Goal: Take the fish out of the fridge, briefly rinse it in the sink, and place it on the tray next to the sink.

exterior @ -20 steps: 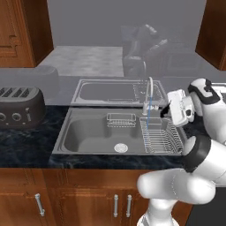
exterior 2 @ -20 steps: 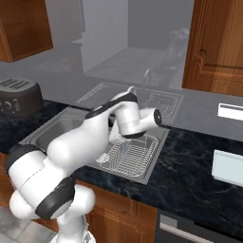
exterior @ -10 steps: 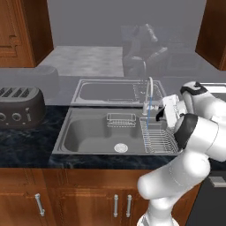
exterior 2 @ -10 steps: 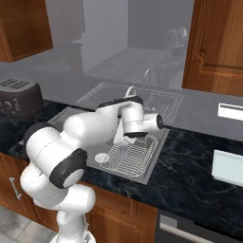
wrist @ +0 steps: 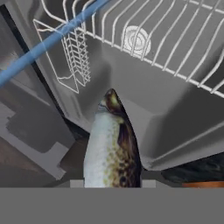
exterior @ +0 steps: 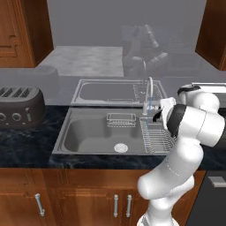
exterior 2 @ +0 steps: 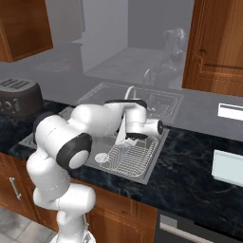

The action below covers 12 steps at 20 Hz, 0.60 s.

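Arm folded tight over the right end of the sink (exterior: 84, 137), elbow bulging out front, forearm swung across and the hand tucked in above the wire dish rack (exterior: 158, 139). Gripper (exterior: 155, 115) hanging right beside the faucet (exterior: 149, 90), nearly touching by the look of the left base view. From the right base view, gripper (exterior 2: 127, 138) pointing left across the dish rack (exterior 2: 130, 159), just above the wires.

Pincer clamped on the fish (wrist: 111, 148), seen straight down the hand camera: pale belly, mottled brown-dark back, pointed end sticking out toward the basin. Finger tips themselves hidden behind the fish body, so contact points hard to make out.

Room-wise: blue stream (wrist: 48, 41) slanting across the upper left of the hand view, well clear of the fish. Small wire basket (wrist: 72, 54) hanging on the basin wall, drain (wrist: 135, 39) visible through the rack wires. Open basin to the left of the rack, plenty of space there. Dark marble counter (exterior 2: 190, 175) bare between sink edge and the tray (exterior 2: 229, 167), which sits well off to the right. Toaster (exterior: 20, 106) far on the left, out of the way.
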{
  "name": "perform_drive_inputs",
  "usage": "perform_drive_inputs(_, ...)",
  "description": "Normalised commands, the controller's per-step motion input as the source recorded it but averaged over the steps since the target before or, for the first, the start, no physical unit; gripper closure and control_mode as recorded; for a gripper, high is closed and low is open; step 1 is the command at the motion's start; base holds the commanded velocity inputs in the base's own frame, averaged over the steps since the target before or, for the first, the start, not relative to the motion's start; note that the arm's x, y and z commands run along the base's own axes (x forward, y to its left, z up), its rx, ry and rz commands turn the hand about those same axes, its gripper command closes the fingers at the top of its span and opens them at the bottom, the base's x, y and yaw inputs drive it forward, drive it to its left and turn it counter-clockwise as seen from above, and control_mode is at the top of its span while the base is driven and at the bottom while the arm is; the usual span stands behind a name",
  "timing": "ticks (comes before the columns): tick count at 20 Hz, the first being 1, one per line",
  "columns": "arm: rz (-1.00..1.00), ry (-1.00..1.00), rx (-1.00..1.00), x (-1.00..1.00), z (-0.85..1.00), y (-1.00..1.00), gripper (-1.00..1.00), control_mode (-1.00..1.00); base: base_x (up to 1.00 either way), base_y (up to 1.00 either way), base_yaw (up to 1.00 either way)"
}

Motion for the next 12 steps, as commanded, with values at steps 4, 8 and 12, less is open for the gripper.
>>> perform_drive_inputs(4, 0.00, -0.11, 0.05, 0.48, -0.14, 0.00, 1.00, -1.00, 0.00, 0.00, 0.00)
perform_drive_inputs(8, 0.00, -0.10, 0.06, 0.54, -0.18, 0.00, 1.00, -1.00, 0.00, 0.00, 0.00)
perform_drive_inputs(12, -0.01, -0.04, 0.00, 0.43, -0.09, 0.00, 1.00, -1.00, 0.00, 0.00, 0.00)
